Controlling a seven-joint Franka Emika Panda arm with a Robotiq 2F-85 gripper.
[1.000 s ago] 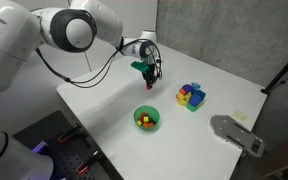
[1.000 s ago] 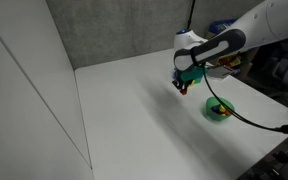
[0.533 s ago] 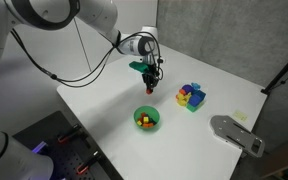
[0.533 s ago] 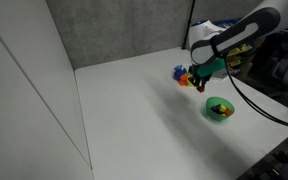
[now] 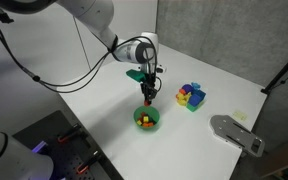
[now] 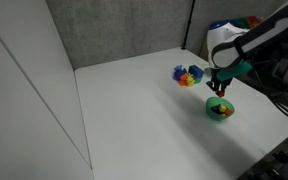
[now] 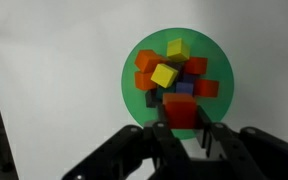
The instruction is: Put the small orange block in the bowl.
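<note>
My gripper (image 5: 148,97) hangs just above the bright green bowl (image 5: 147,124) and is shut on the small orange block (image 7: 181,110), which sits between the two fingers. In the wrist view the bowl (image 7: 136,55) lies directly below, holding several small yellow, orange, red and purple blocks. In an exterior view the gripper (image 6: 218,88) is above the bowl (image 6: 220,109). The held block shows as a tiny orange-red dot at the fingertips (image 5: 148,99).
A cluster of blue, yellow and purple blocks (image 5: 191,96) sits on the white table beside the bowl; it also shows in an exterior view (image 6: 188,75). A grey metal fixture (image 5: 236,132) lies near the table's edge.
The gripper has carried the orange block from the middle of the table toward the bowl and now hangs right above it. The bowl and block cluster have not moved.
</note>
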